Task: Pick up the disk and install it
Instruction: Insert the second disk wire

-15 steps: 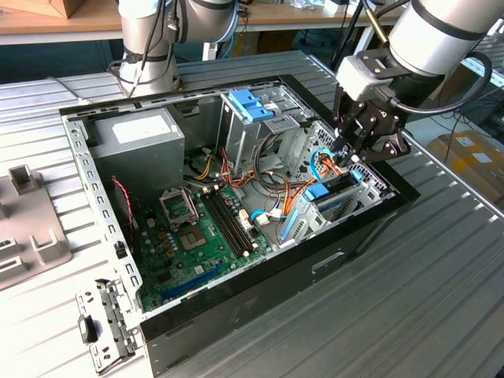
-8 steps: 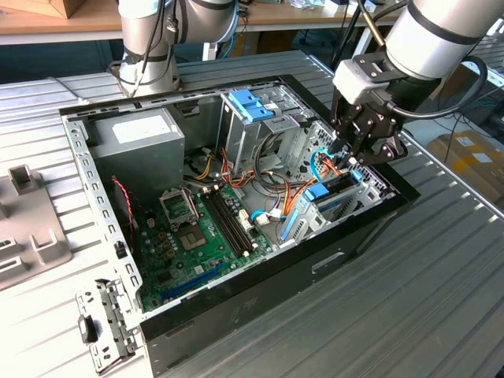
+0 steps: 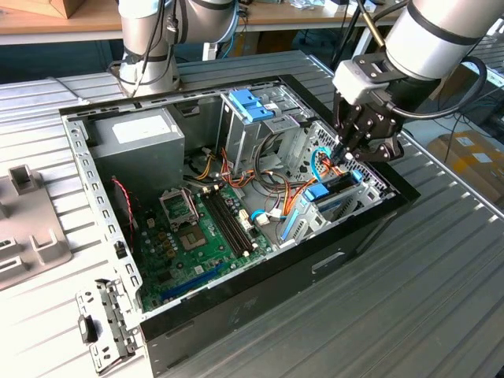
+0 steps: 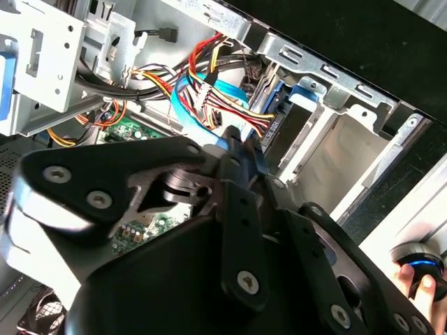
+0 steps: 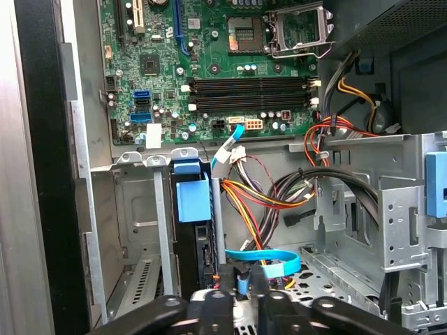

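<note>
Nearby, cables [image 5: 279,199] crowd disk [image 5: 191,199] in bay.

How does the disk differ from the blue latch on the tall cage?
The disk is dark with a blue end tab; the latch is blue all over. The disk stands on edge low in a bay; the latch lies atop the cage. The gripper is near the disk, far from the latch. Both carry light-blue plastic.
</note>
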Robot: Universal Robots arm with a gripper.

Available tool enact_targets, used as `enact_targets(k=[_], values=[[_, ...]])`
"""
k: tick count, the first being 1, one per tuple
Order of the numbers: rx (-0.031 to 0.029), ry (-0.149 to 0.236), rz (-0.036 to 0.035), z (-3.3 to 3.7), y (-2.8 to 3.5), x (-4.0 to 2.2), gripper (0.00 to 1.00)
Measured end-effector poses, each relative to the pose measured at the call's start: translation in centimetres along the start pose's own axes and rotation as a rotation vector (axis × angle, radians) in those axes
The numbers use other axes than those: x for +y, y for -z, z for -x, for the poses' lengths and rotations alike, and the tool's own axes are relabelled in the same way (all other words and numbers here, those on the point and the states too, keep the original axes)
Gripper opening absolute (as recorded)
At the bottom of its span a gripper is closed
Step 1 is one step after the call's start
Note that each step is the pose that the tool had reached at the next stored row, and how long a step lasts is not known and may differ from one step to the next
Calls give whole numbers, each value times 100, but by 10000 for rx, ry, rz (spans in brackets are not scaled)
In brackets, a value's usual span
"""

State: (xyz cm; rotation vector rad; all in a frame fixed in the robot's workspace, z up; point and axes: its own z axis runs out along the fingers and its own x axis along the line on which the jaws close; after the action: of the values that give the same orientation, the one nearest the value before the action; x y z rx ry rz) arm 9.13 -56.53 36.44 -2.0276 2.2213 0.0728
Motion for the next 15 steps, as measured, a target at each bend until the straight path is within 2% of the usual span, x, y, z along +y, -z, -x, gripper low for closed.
enact_targets(k=[1,11,15], values=[[0,0,0,0,-1,0,16],[-1,-1,0,-1,-6,0,16],[-1,-1,0,-48,-1,-3,16]])
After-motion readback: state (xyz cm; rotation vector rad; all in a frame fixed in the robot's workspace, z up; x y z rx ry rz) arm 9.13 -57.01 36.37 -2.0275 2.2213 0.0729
